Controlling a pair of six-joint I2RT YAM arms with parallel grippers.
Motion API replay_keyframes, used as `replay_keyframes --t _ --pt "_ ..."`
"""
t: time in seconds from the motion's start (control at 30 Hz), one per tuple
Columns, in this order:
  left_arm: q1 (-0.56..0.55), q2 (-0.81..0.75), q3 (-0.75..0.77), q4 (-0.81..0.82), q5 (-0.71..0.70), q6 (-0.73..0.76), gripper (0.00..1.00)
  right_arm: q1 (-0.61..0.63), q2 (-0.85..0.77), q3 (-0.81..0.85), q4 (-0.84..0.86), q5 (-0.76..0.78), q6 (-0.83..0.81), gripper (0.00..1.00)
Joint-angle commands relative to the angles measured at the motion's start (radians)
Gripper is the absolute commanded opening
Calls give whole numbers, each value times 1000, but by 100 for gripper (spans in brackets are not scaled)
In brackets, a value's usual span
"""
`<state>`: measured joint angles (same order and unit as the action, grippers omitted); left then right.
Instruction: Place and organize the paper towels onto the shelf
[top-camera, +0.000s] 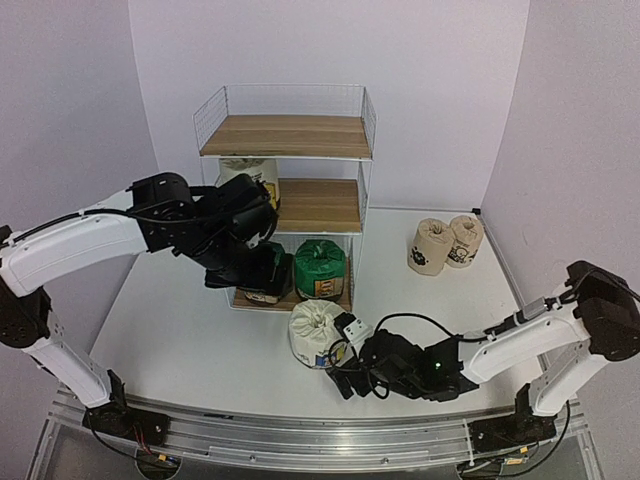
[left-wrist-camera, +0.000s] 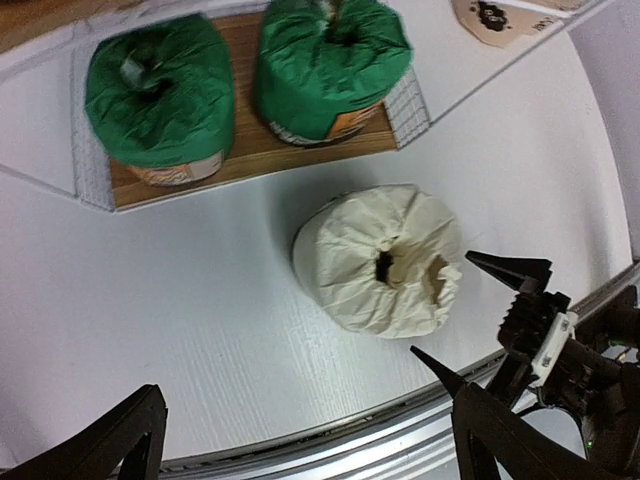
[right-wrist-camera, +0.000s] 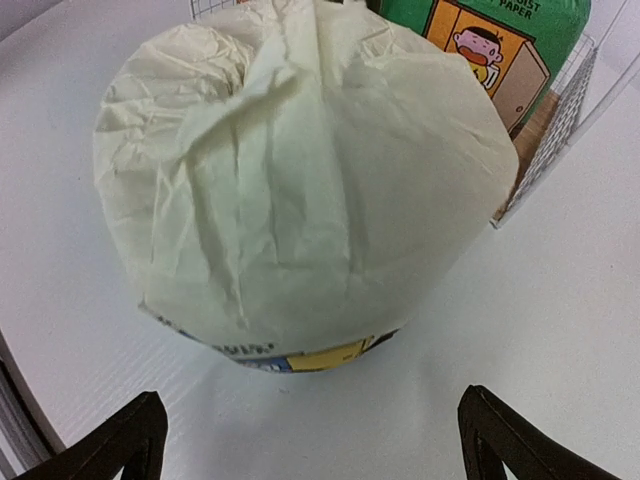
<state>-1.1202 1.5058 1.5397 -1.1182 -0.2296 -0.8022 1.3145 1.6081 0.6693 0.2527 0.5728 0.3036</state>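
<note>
Crinkled matt paper wraps the white roll (right-wrist-camera: 300, 180) on the smooth white bench (top-camera: 190, 320); the shelf (top-camera: 288, 136) pairs wood-grain boards with white wire mesh

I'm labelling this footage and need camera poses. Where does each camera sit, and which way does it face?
Top external: above, behind the bases, looking down at shelf and white roll; left arm, right arm show.
Left wrist: looks down on green rolls and the white roll; left gripper at the bottom.
Right wrist: low, facing the white roll; right gripper at the bottom.
Shared: all three see the white roll.
</note>
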Motion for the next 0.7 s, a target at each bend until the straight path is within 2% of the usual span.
replay_keyframes --t 0.0,0.27,0.67 --pt "0 -104 -157 28 -109 -151 100 11 78 72 172 68 -25 98" --pt "4 -240 -304 106 -117 -212 100 14 161 94 263 187 -29 98" --pt "3 -221 -332 119 -120 -229 100 15 243 123 358 225 -86 98"
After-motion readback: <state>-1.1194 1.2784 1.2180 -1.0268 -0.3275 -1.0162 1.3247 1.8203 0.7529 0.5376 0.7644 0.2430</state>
